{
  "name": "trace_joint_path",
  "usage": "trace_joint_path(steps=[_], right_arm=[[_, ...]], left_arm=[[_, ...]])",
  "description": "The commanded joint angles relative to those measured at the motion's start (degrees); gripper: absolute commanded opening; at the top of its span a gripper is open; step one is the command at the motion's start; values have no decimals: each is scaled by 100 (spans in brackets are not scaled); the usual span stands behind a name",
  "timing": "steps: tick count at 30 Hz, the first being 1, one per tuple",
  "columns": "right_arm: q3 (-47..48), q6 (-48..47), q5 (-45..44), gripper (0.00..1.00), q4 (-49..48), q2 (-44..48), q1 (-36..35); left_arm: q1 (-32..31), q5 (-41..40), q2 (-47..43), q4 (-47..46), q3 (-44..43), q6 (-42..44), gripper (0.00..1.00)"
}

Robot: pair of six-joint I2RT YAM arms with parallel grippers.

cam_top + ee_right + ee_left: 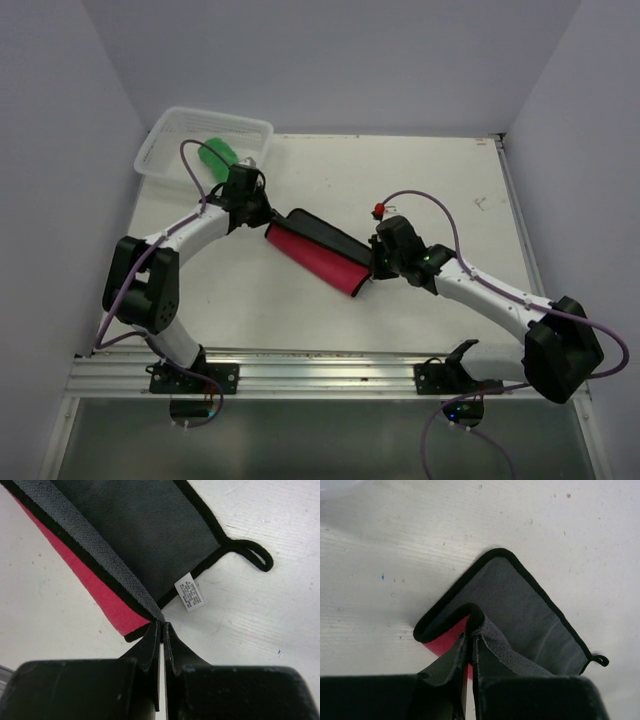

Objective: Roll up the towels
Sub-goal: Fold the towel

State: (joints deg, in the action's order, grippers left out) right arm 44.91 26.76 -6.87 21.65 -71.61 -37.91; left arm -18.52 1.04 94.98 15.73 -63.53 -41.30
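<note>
Towel and arms share one slanted line. The red towel (318, 255) lies mid-table as a long, half-made roll. Its long axis runs from far-left to near-right, with one arm at each end, so neither is nearer than the other.

The left gripper (470, 637) has its fingers almost together, and as far as I can see they nip the raised fold at the far-left end. The right gripper (162, 627) is closed tight on the near-right corner, where the cloth draws to a point.

The towel is soft and thin, with a smooth red face, a nubbly dark grey underside and a black bound hem. A hanging loop (255, 555) and a white label (190, 594) sit near the right corner. The grey flap yet to be rolled lies flat on the far-right side, so I judge the roll must travel across the axis, that way.

The green towel (218, 152) sits bundled in the white mesh basket (165, 128), just behind the left arm.
</note>
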Motion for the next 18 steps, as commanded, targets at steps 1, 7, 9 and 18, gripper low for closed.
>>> trace_joint_path(steps=[1, 7, 9, 18], right_arm=[[124, -84, -7, 0, -11, -150, 91], [194, -84, -77, 0, -73, -406, 179], [194, -84, -112, 0, -108, -502, 188], [238, -57, -139, 0, -284, -863, 293]], left_arm=[[33, -411, 117, -237, -248, 184, 8], [33, -333, 328, -386, -300, 183, 9], [24, -332, 407, -421, -379, 201, 10], [-90, -455, 873, -316, -951, 298, 12]])
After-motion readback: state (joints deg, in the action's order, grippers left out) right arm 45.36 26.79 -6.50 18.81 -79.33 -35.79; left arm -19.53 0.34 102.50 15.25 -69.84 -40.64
